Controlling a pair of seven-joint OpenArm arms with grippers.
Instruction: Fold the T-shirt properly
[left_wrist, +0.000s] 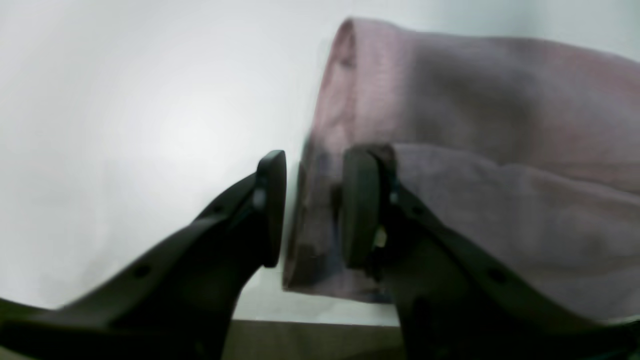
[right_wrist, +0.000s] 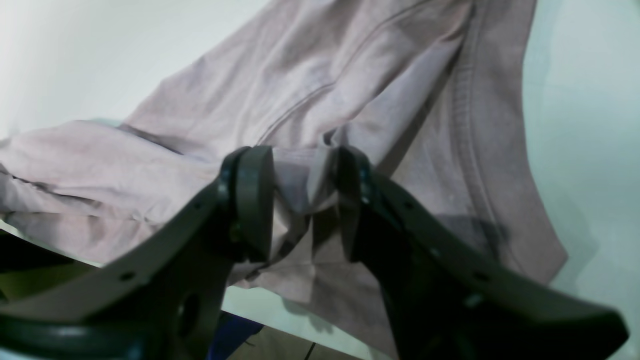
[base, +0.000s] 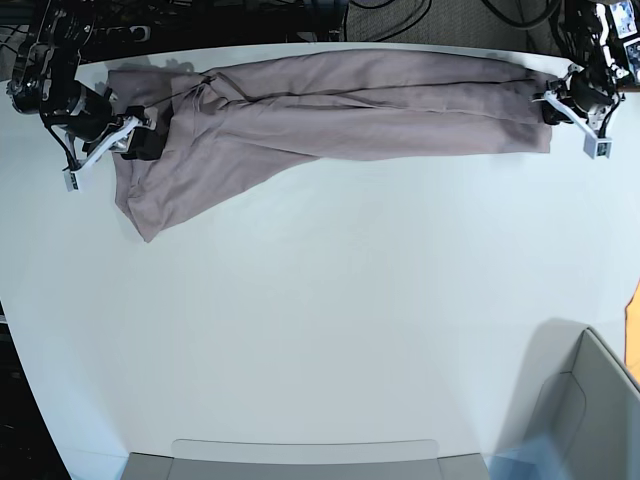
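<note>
1. One counter (base: 330, 330), white and broad, carries the work; the T-shirt (base: 330, 105) lies along its far edge as a long, narrow band, its long axis running side to side between the two arms.
2. T-shirt condition: already doubled lengthwise, with a looser, wider flap hanging toward the near side at the right arm's end. The opposite end is a squarer, tidier edge.
3. Right end effector (right_wrist: 300, 200): jaws spread, a ridge of cloth standing between the pads and touching them, but not clamped. Judged a released grip, not a hold.
4. Left end effector (left_wrist: 312, 210): jaws apart, straddling the hem edge of the folded cloth; one pad lies against the fabric, the other stands clear of it. No pinch is evident.
5. Governing relation: each arm sits at its own end of the band, so neither is nearer overall. The garment's bulk extends inward from both end effectors; a crosswise fold would, in my judgement, require carrying one end along the long axis toward the other.
</note>
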